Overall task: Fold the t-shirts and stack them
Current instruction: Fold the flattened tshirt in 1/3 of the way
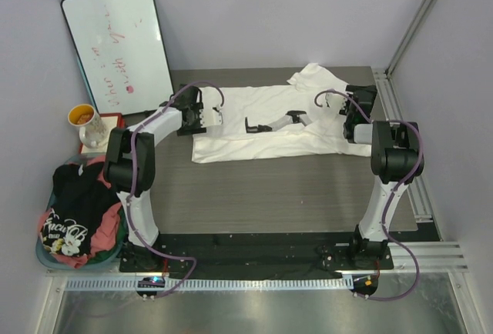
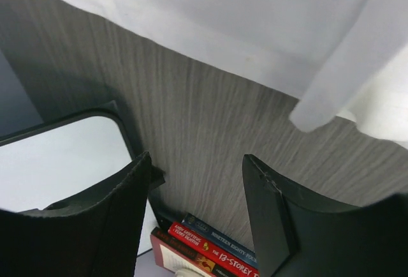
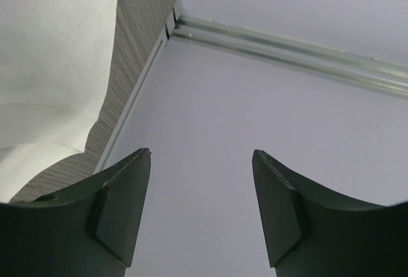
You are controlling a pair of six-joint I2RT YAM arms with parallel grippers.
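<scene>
- While the white t-shirt (image 1: 269, 122) lies on the tabletop (image 1: 269, 188), we log left hand (image 2: 197, 162) at its 9 o'clock end, spread.
- At its 3 o'clock end, right hand (image 3: 201, 156) spread.

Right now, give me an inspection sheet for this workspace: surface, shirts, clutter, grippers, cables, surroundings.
Surface: grey wood-grain table.
Job's things: white t-shirt laid across the far side; black t-shirt and pink-red t-shirt heaped in basket, left.
Clutter: mug, whiteboard, books, far left.
Grippers: left gripper open, empty, beside the white t-shirt's edge; right gripper open, empty, at table's right edge.
Cables: purple cables along both arms.
Surroundings: grey walls, aluminium rails.
</scene>
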